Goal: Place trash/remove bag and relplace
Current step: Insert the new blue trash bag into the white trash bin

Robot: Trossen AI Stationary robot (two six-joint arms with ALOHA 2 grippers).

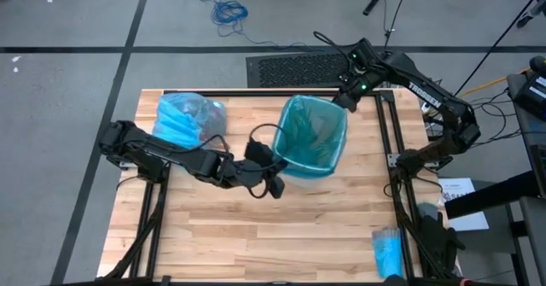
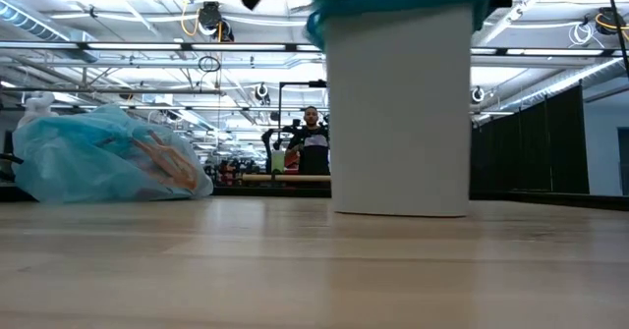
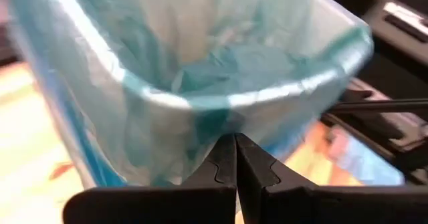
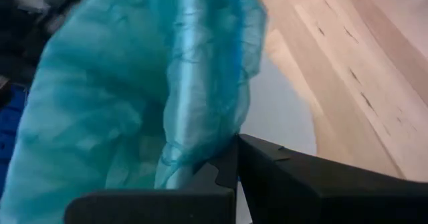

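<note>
A white bin [image 2: 398,113] stands upright at the table's middle, lined with a teal-green plastic bag [image 1: 311,137] whose edge is folded over the rim. My left gripper [image 1: 275,185] is shut at the bin's near-left side, just below the rim. My right gripper [image 1: 344,103] is shut at the bin's far-right corner. The light sky-blue bag [image 1: 182,119] lies on the table at the far left, bulging; brown trash [image 2: 162,162] shows through its film. My left gripper pinches the teal-green bag's folded-over skirt [image 3: 217,127] between its two fingertips, just below the bin's near-left rim. The fingers come slanting down from the table's left. The film gathers toward the tips; one layer or several, I cannot tell. My right gripper pinches a bunched fold of the teal-green bag's edge [image 4: 190,160] between its two fingers at the bin's far-right corner. The fingers slant down from the far right. The film hangs gathered and crinkled over the bin's white wall [image 4: 281,117].
A small bright-blue roll [image 1: 388,253] lies at the table's near right corner. A black cable [image 1: 263,134] loops over the table by the bin's left side. Bare wood lies along the near edge. A person [image 2: 313,144] stands far off in the room behind.
</note>
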